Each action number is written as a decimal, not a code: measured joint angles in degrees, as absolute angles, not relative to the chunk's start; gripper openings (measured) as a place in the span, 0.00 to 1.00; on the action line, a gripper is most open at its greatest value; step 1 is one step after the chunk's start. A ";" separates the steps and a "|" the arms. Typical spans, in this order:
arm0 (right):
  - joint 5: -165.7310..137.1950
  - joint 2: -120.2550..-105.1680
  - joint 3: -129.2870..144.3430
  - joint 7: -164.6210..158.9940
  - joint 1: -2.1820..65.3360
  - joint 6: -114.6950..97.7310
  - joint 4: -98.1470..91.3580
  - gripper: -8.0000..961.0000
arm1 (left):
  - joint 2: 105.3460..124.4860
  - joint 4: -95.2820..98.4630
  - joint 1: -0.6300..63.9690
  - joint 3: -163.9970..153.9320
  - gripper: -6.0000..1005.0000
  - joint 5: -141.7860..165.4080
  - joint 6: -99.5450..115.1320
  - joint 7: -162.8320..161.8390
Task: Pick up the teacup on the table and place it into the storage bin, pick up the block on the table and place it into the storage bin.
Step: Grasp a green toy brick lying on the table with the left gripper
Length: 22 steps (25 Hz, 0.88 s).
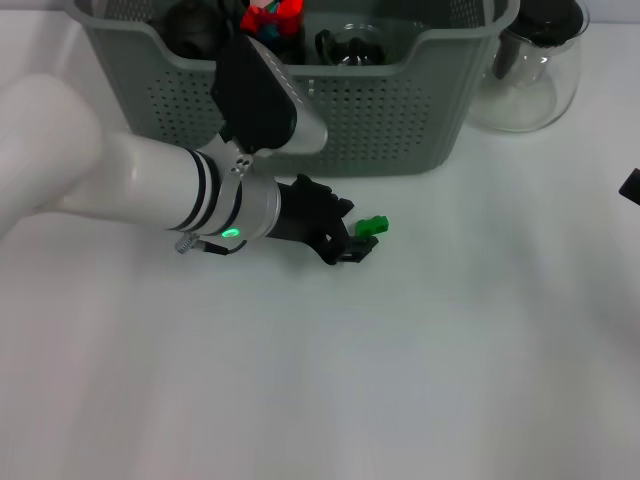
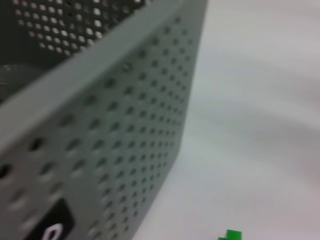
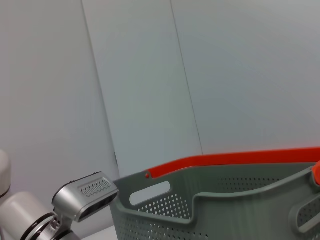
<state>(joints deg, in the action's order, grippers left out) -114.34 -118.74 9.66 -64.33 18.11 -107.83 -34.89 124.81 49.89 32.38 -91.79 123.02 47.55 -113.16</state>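
Note:
A small green block lies on the white table just in front of the storage bin. My left gripper reaches in from the left, low over the table. Its black fingers stand open, one on each side of the block's near end, and I cannot tell whether they touch it. A small glass teacup lies inside the bin. Only a black sliver of the right gripper shows at the right edge of the head view.
A clear glass pitcher with a black lid stands right of the bin. A dark round object and a red toy lie in the bin. The bin's front wall is close behind the left wrist.

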 joint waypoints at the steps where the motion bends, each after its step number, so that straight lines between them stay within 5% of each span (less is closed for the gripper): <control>1: -114.35 -118.74 9.66 -64.33 18.11 -107.83 -34.89 0.89 | 124.81 49.89 32.40 -92.54 0.52 122.78 47.29 -113.16; 22: -114.35 -118.74 9.68 -64.33 18.12 -107.84 -34.89 0.89 | 124.81 48.76 33.58 -98.70 0.43 122.39 42.24 -113.31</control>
